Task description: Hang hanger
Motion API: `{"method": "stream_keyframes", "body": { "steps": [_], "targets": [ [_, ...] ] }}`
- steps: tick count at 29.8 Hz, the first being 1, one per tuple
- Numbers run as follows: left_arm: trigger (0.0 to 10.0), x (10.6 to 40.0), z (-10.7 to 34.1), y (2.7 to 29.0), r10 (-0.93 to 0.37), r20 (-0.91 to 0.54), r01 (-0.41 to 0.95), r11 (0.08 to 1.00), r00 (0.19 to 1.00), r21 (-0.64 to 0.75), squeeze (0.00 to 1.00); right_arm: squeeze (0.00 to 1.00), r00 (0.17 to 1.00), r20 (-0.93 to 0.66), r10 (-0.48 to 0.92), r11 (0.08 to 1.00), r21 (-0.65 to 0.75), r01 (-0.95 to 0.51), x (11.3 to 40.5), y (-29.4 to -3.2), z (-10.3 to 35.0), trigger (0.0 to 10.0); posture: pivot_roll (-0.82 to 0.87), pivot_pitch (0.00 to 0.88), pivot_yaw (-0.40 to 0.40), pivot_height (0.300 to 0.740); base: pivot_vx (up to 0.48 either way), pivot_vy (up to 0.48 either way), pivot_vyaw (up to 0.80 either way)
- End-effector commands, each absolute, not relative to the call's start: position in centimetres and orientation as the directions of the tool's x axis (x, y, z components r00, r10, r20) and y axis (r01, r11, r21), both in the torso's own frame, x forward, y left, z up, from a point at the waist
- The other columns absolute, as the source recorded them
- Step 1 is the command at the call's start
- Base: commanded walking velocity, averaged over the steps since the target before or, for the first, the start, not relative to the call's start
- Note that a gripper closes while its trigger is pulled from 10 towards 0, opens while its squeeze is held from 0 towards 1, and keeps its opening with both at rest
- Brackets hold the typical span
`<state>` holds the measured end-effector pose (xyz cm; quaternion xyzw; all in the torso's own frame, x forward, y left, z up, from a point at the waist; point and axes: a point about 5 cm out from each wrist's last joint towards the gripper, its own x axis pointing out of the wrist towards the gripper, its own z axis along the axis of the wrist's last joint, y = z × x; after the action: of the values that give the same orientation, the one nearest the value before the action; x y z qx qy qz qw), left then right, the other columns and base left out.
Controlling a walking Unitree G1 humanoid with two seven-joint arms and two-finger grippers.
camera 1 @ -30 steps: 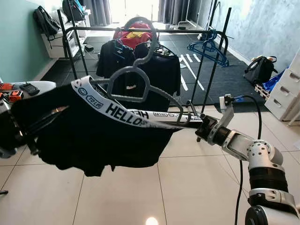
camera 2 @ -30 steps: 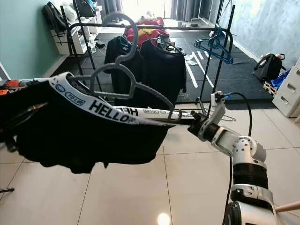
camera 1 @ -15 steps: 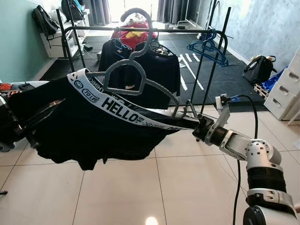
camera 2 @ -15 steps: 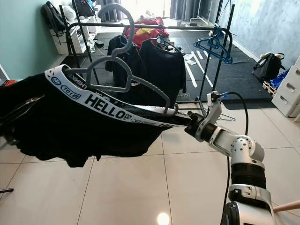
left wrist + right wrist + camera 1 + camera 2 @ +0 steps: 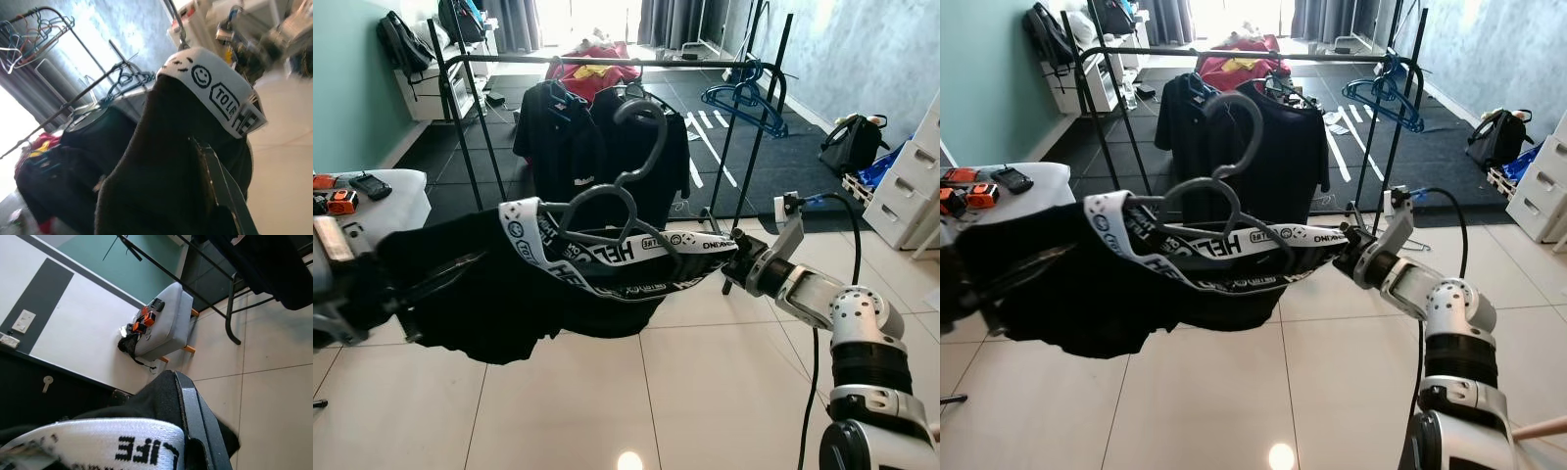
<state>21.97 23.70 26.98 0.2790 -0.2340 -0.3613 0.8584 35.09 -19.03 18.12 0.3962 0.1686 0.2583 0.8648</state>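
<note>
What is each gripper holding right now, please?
Left gripper: shut on the black garment.
Right gripper: shut on the garment's white waistband.

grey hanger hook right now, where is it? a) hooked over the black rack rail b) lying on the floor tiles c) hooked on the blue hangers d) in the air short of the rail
d: the grey hanger hook hangs free in front of the rack rail, carried with the black garment stretched between the left gripper and right gripper.
</note>
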Motion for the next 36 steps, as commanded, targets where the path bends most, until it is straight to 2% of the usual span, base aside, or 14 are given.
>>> {"method": "stream_keyframes", "body": {
  "steps": [1, 5, 10, 13, 17, 22, 26, 30, 36],
  "targets": [
    [0.0, 22.1, 27.2, 23.3, -0.746, 0.195, 0.456, 0.569, 0.637, 0.684, 0.00, 0.00, 0.815, -0.082, 0.573, 0.548, 0.778, -0.307, 35.3, -19.0, 18.4, 0.0, -0.06, 0.024, -0.012, 0.740, 0.000, 0.000, 0.00],
    [0.0, 22.9, 27.2, 21.6, -0.721, 0.227, 0.385, 0.576, 0.655, 0.721, 0.00, 0.00, 0.815, -0.093, 0.572, 0.551, 0.780, -0.298, 35.6, -18.5, 18.5, 0.0, -0.06, 0.024, -0.015, 0.740, 0.000, 0.000, 0.00],
    [0.0, 23.1, 27.1, 20.7, -0.721, 0.242, 0.369, 0.577, 0.649, 0.729, 0.00, 0.00, 0.817, -0.099, 0.568, 0.552, 0.782, -0.289, 35.7, -18.3, 18.4, 0.0, -0.06, 0.024, -0.015, 0.740, 0.000, 0.000, 0.00],
    [0.0, 23.7, 25.2, 17.3, -0.733, 0.223, 0.322, 0.522, 0.643, 0.790, 0.00, 0.00, 0.832, -0.123, 0.541, 0.564, 0.787, -0.251, 36.3, -17.9, 18.1, 0.0, -0.07, 0.022, -0.015, 0.740, 0.000, 0.000, 0.00],
    [0.0, 23.7, 23.6, 16.0, -0.746, 0.208, 0.367, 0.525, 0.632, 0.768, 0.00, 0.00, 0.837, -0.126, 0.532, 0.586, 0.769, -0.256, 36.4, -17.9, 18.1, 0.0, -0.06, 0.021, -0.019, 0.740, 0.000, 0.000, 0.00],
    [0.0, 23.8, 23.0, 15.8, -0.736, 0.205, 0.349, 0.522, 0.645, 0.778, 0.00, 0.00, 0.838, -0.126, 0.532, 0.580, 0.774, -0.252, 36.4, -17.8, 18.2, 0.0, -0.06, 0.022, -0.016, 0.740, 0.000, 0.000, 0.00],
    [0.0, 23.1, 20.4, 13.7, -0.756, 0.187, 0.402, 0.520, 0.627, 0.754, 0.00, 0.00, 0.839, -0.139, 0.526, 0.589, 0.772, -0.241, 36.5, -17.7, 17.9, 0.0, -0.06, 0.028, -0.015, 0.740, 0.000, 0.000, 0.00],
    [0.0, 23.0, 19.9, 13.4, -0.752, 0.185, 0.402, 0.522, 0.632, 0.752, 0.00, 0.00, 0.843, -0.137, 0.520, 0.591, 0.771, -0.239, 36.5, -17.8, 17.9, 0.0, -0.06, 0.028, -0.015, 0.740, 0.000, 0.000, 0.00],
    [0.0, 23.4, 19.2, 15.1, -0.691, 0.182, 0.358, 0.559, 0.699, 0.748, 0.00, 0.00, 0.839, -0.142, 0.525, 0.608, 0.753, -0.253, 36.4, -18.2, 18.0, 0.0, -0.06, 0.031, -0.008, 0.740, 0.000, 0.000, 0.00]
  ]
}}
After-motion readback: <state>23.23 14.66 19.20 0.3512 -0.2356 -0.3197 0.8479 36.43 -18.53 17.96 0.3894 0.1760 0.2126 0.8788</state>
